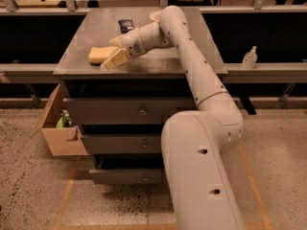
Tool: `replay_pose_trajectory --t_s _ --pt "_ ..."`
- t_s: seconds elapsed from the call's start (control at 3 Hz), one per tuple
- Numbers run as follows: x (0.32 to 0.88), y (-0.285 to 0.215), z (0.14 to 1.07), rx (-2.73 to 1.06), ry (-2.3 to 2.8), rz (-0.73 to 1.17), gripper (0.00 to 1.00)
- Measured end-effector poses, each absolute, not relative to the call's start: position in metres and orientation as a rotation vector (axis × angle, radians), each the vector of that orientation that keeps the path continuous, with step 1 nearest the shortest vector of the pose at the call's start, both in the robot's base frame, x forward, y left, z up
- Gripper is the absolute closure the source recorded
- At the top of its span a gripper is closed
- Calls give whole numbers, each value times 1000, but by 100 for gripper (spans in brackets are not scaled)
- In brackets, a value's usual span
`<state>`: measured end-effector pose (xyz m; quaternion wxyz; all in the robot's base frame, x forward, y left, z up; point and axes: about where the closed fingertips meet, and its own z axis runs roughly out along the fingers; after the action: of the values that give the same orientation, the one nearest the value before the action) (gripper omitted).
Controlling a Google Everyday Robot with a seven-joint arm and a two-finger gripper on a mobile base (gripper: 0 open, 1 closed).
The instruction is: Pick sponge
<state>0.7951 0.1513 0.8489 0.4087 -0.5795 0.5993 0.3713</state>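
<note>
gripper at the sponge, not yet grasped

your robot's pale two-finger gripper (112,56) sits low over the front left of the grey metal cabinet top (192,56), right at the right end of the pale yellow rectangular foam sponge (97,54). it is starting to close but does not grip the sponge yet. the sponge lies flat there. a small black packet (126,24) lies further back, well apart.

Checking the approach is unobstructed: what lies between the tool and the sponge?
Nothing, in the camera view: the tool overlaps the arm-side end of the sponge on the cabinet top, with no other object and no bare stretch between them.
</note>
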Motion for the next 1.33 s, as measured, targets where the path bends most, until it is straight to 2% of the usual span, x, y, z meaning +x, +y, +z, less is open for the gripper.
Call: replay_pose_trajectory --t_s 0.67,1.0,1.33 --pt "791 168 835 -1497 1528 1001 62" --pt "782 148 882 -1551 1463 895 85" --pt "761 111 978 -1594 1313 666 100"
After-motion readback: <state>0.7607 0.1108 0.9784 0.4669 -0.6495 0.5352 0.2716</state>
